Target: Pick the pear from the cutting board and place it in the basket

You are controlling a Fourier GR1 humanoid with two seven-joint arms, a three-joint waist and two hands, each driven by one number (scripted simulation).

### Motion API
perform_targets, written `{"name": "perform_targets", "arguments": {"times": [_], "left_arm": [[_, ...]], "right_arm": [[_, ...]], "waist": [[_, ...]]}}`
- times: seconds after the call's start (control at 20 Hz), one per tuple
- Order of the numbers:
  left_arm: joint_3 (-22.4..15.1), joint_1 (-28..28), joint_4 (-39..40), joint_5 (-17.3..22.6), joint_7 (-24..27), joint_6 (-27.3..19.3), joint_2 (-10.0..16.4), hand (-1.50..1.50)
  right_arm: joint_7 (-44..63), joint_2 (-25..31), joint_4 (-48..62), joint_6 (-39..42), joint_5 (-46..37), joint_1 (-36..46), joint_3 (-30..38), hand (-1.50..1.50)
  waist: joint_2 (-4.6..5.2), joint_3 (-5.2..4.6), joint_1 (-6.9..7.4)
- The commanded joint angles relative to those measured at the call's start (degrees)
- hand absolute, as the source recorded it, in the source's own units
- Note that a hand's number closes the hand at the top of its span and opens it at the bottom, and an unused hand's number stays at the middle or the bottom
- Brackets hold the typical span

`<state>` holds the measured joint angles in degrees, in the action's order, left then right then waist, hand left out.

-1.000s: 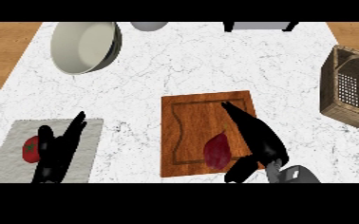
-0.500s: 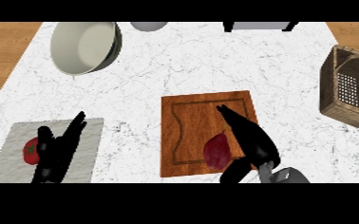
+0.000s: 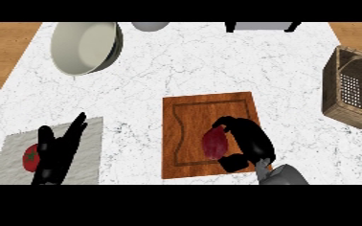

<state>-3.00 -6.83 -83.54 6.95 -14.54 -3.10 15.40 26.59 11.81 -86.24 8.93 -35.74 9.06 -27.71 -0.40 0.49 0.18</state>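
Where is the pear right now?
Head view, lower right of centre: the pear sits on the cutting board, with the right hand curled round it.

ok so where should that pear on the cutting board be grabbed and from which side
Probably lengthwise, from its right side. The pear lies flat on the cutting board, long axis pointing away from the robot, and the right hand curls round it from there: fingers over the far end, thumb at the near end.
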Motion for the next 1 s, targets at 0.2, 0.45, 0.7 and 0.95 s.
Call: {"name": "perform_targets", "arguments": {"times": [0.2, 0.45, 0.7, 0.95], "left_arm": [[-0.8, -3.2, 0.8, -1.1, -0.8, 0.1, -2.4, 0.0], [1.8, 0.0, 7.7, -0.8, 3.3, 2.4, -1.3, 0.0], [0.9, -1.1, 1.4, -0.3, -1.3, 2.5, -0.7, 0.0], [-0.2, -3.2, 0.1, -1.8, -1.2, 0.5, -2.7, 0.0]], "right_arm": [[-3.6, 0.5, 2.1, -1.1, -6.0, 0.9, -0.5, 1.5], [8.5, -2.3, -0.3, 0.8, -10.8, 3.8, -0.2, 1.5], [28.7, -3.6, 1.7, 9.2, -16.5, 14.8, 3.8, 1.5], [35.9, -6.4, -7.9, 9.2, -20.2, 18.5, 5.1, 1.5]], "waist": [[0.37, -0.48, 0.04], [0.37, -0.6, -0.46], [0.17, -0.64, 0.32], [0.06, -0.52, -0.33]]}}
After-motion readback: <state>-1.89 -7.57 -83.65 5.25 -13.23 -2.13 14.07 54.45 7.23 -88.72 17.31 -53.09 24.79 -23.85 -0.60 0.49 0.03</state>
